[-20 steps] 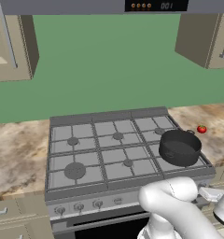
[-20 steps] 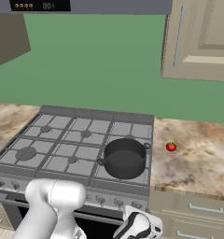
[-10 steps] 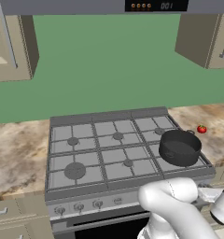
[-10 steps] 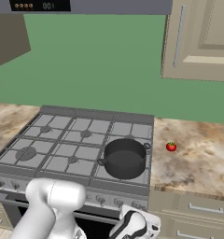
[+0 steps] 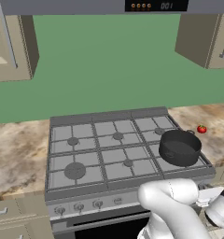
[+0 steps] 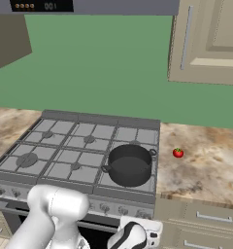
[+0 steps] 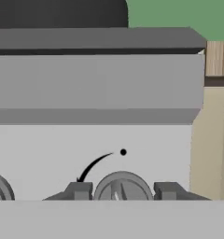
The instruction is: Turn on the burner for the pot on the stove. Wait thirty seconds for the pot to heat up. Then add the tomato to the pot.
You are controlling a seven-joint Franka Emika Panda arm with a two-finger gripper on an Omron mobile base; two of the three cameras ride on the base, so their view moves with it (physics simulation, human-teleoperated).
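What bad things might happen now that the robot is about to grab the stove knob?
The gripper is open around the knob with just its fingertips, so it might slip while turning. The tomato sits loose on the counter and might roll when picked up later.

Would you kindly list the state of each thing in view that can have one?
pot: upright, uncovered, nothing seen inside, on the stove's front right grate.
tomato: on the counter right of the stove, not in the pot.
stove: no flame seen at any burner.
knob: between the fingertips, pointer about upright.
gripper: open around the knob.
upper cabinets: doors closed.
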